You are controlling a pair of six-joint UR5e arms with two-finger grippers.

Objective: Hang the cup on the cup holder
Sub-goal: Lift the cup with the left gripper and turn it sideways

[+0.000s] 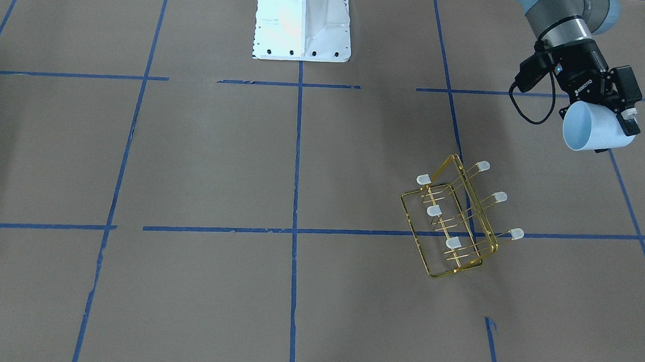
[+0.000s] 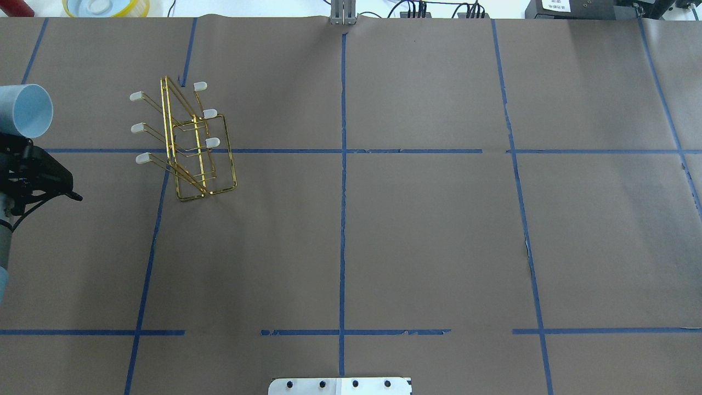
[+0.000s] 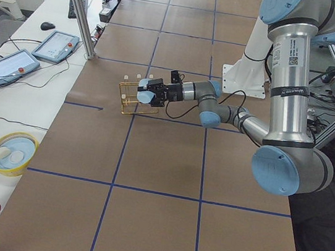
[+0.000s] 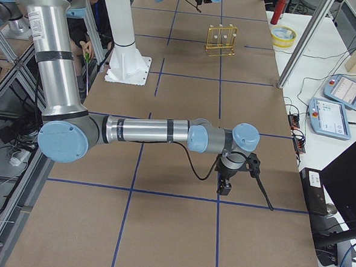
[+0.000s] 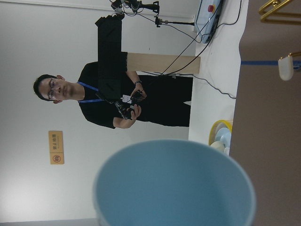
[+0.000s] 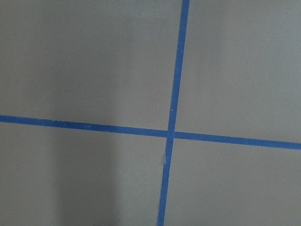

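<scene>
The left gripper (image 1: 608, 117) clamps the cup (image 1: 594, 133) and holds it tilted above the table (image 1: 191, 163), its bare blue inside showing, well apart from the cup holder (image 1: 434, 210) standing on the paper, while the right gripper hangs empty above the table, though whether it is open or closed cannot be told.
</scene>
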